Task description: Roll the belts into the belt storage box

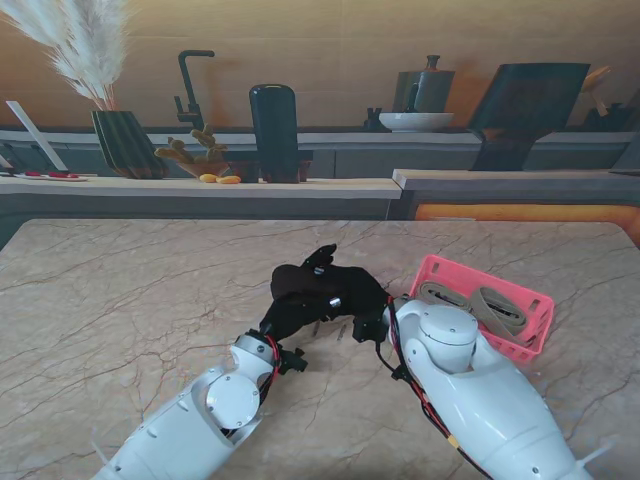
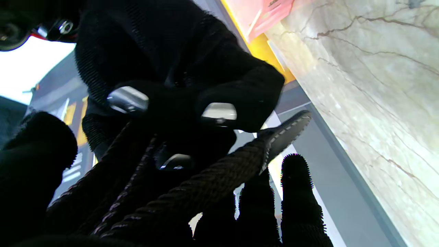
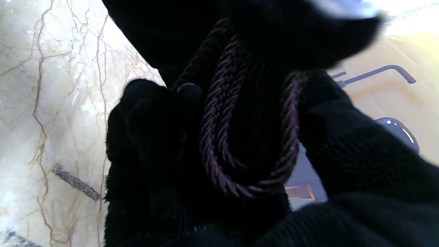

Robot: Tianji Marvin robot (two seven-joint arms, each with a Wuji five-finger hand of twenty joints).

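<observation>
Both hands meet at the frame centre, left hand (image 1: 300,300) still closing and right hand (image 1: 362,300) closed on the braided belt (image 3: 219,130), coiling it. The pink box (image 1: 500,310) waits right, on the counter (image 1: 130,300).

Two black-gloved hands meet mid-frame: the left hand (image 1: 300,300) and the right hand (image 1: 358,300). One dark braided belt (image 3: 219,130) is coiled between them. One pink storage box (image 1: 487,305) sits at right of centre, with what look like two tan belts (image 1: 490,305) rolled inside. One marble surface (image 1: 120,310) carries it all.
</observation>
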